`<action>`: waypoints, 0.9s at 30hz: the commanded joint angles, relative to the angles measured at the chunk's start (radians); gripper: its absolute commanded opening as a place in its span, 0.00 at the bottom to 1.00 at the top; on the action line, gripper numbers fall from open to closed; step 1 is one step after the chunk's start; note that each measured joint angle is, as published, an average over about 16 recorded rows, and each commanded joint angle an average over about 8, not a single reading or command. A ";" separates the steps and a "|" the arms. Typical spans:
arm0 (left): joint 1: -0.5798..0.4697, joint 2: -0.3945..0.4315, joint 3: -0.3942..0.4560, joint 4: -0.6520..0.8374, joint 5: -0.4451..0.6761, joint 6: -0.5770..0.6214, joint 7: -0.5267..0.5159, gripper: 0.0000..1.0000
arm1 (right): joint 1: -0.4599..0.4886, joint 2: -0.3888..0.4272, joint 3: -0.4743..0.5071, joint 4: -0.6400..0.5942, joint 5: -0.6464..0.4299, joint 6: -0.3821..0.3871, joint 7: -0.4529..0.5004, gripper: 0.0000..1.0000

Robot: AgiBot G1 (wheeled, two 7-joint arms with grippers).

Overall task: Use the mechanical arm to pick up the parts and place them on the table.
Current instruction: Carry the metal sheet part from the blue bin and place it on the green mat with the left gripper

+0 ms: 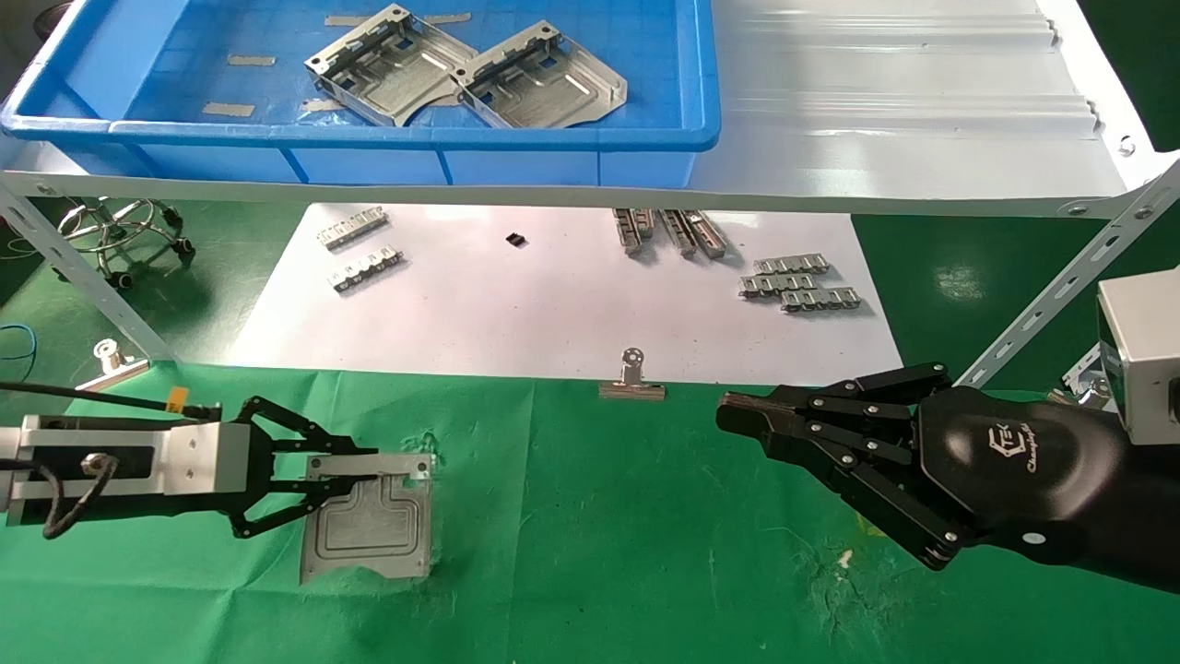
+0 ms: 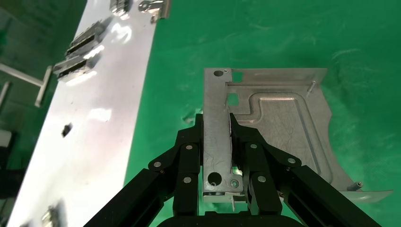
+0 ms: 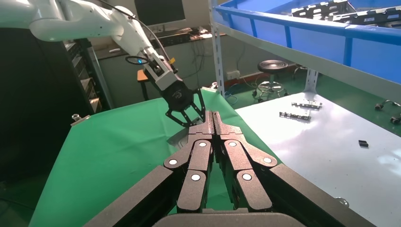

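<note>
Your left gripper (image 1: 369, 480) is clamped on the raised rim of a flat silver plate (image 1: 369, 521), which is held just above the green table (image 1: 645, 572) near its left side. The plate has a stepped raised outline, small rectangular cutouts and one curved corner. Two more plates (image 1: 461, 74) sit in the blue bin (image 1: 415, 138) on the shelf. Your right gripper (image 1: 737, 415), fingers pressed together, hovers at right; its white logo reads partly "Champion", unclear.

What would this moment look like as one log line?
left gripper: shut on part, just above table | right gripper: shut, idle | bin: two parts
</note>
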 commanded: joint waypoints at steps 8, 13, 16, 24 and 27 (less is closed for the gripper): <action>0.000 0.046 0.000 0.094 0.003 -0.022 0.076 0.00 | 0.000 0.000 0.000 0.000 0.000 0.000 0.000 0.00; -0.001 0.063 -0.003 0.130 0.000 -0.035 0.107 0.43 | 0.000 0.000 0.000 0.000 0.000 0.000 0.000 0.00; -0.003 0.071 -0.002 0.146 0.001 -0.038 0.122 0.80 | 0.000 0.000 0.000 0.000 0.000 0.000 0.000 0.00; -0.011 0.087 -0.002 0.174 0.002 -0.038 0.157 1.00 | 0.000 0.000 0.000 0.000 0.000 0.000 0.000 0.00; -0.016 0.090 -0.003 0.182 0.001 -0.038 0.170 1.00 | 0.000 0.000 0.000 0.000 0.000 0.000 0.000 0.00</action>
